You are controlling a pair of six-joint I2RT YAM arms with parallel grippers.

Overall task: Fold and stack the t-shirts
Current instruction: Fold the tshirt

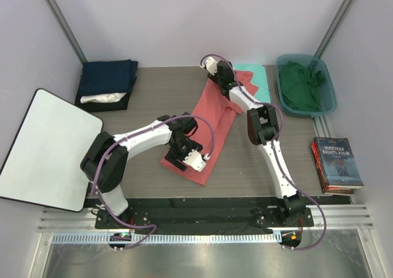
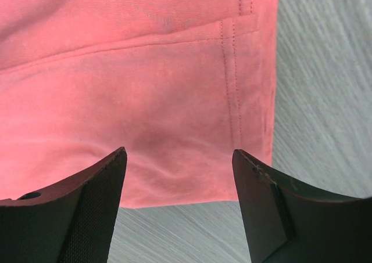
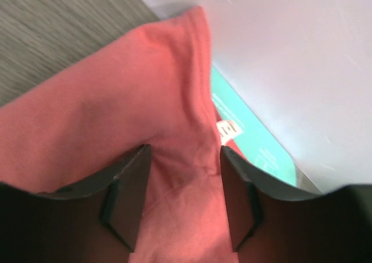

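Note:
A coral-red t-shirt lies folded into a long strip running diagonally across the middle of the table. My left gripper hovers open over the strip's near end. In the left wrist view its fingers straddle the hem corner, with nothing pinched. My right gripper is at the far end by the collar. Its jaws stand apart with puckered red cloth lying between them. Folded navy t-shirts sit stacked on a white one at the back left. A dark green t-shirt is bunched in a bin.
A mint-green board lies under the red shirt's far end, against the back wall. The teal bin stands at the back right. Books lie at the right edge. A large white board covers the left side.

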